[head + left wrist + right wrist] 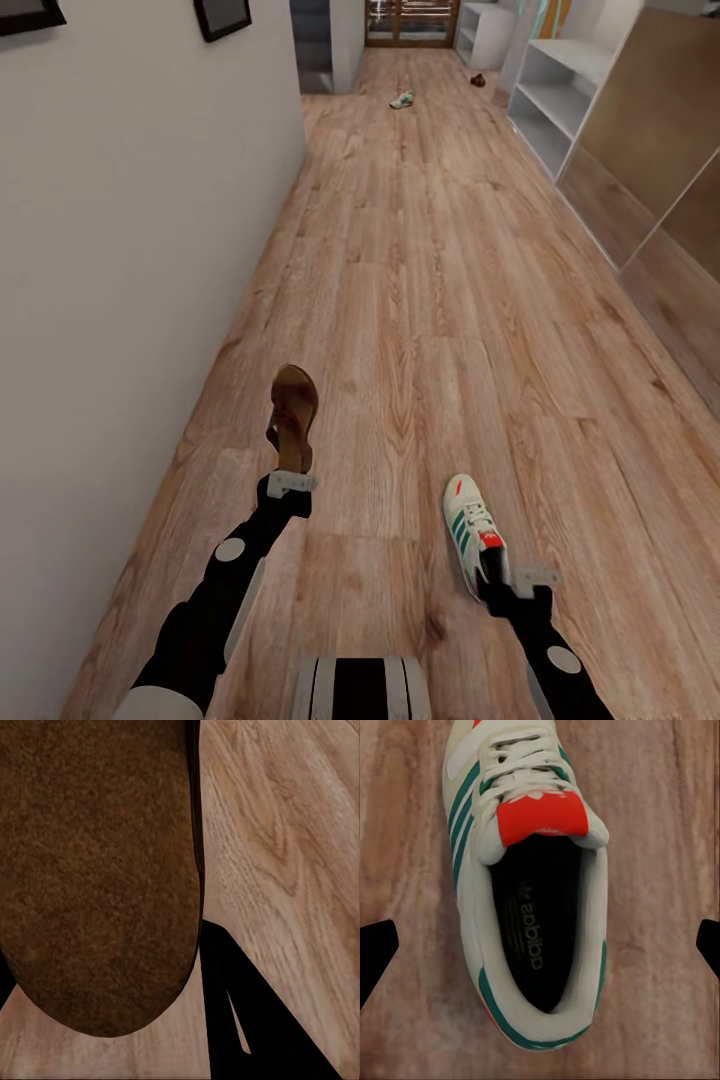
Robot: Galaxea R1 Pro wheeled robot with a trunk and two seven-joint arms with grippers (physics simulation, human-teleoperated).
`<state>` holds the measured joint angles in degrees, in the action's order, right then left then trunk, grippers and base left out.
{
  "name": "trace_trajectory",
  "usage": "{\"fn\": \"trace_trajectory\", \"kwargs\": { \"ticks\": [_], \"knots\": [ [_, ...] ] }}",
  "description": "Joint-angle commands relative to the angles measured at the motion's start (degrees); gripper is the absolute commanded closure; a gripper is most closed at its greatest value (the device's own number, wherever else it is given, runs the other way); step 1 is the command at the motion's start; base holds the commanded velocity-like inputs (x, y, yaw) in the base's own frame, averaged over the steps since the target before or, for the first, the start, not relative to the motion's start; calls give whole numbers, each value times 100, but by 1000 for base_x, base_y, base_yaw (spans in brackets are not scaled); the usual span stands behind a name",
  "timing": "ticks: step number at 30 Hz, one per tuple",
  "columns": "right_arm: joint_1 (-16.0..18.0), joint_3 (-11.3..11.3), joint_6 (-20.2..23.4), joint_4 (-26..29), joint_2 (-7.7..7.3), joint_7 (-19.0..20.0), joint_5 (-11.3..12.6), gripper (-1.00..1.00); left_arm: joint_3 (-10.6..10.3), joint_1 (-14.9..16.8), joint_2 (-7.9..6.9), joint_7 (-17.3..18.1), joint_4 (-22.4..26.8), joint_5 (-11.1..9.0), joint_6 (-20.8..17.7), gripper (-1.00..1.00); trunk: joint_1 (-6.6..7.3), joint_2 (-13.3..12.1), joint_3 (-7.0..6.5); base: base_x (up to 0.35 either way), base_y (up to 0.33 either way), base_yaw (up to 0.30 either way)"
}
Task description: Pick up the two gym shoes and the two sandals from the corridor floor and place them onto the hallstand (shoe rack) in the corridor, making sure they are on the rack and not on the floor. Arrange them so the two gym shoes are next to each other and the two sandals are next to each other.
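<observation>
On the corridor floor (420, 260), your left tool (291, 480) grips a sandal (292, 410), lifted for carrying. Your right tool (505, 585) hangs wide open over a gym shoe (470, 525), well beside the sandal, holding nothing.

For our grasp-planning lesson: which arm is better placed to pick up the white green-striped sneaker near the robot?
Right. The right pincer hovers open over the white, green-striped lace-up sneaker, fingers either side; the left pincer seems occupied holding the brown leather sandal.

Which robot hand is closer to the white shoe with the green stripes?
The right. The right gripper sits at the heel of the gym shoe, fingers spread either side. The left gripper is off to the side, holding a sandal.
</observation>
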<state>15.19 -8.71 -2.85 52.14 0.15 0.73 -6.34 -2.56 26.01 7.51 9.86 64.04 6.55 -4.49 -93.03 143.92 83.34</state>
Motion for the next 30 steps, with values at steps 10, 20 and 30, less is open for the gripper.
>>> {"fn": "trace_trajectory", "kwargs": {
  "ticks": [10,20,30],
  "knots": [
    [2,-95,-41,-2,10,6,-56,-100,27,-22,-7,32,72,67,-14,100,-1,3,75,3,0,0],
    [2,-96,-41,-2,11,6,-53,-100,25,-31,-3,33,26,93,-9,100,-1,3,76,86,0,0],
    [2,-96,-41,-2,11,6,-52,-100,29,-46,-4,25,21,98,1,100,-1,3,76,46,0,0]
  ]
}}
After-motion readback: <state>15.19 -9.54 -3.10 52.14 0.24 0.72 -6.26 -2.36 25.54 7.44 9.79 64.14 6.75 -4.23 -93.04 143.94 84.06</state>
